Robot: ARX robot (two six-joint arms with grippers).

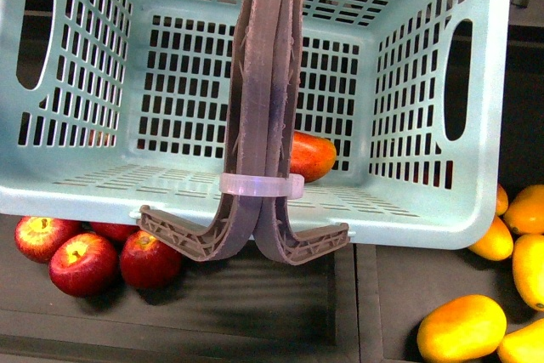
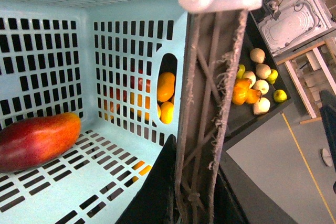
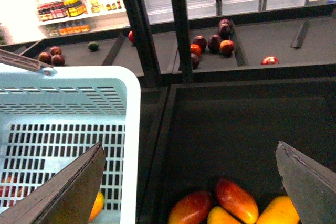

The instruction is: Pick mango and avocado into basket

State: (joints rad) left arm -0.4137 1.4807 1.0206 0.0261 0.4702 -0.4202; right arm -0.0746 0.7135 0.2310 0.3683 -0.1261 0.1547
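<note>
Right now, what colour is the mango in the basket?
Mango: deep red shading to orange; clearest in left wrist view.

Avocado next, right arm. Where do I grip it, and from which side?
Grip the avocado across its middle, from straight above: it lies alone on the flat dark tray, nothing touching it. Its long axis is too small to tell.

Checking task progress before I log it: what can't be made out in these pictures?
Front view: basket handles hide part of the mango.
Right wrist view: far green fruit too small to call an avocado.
Left wrist view: frame edge cuts off the left gripper; grip unclear.
</note>
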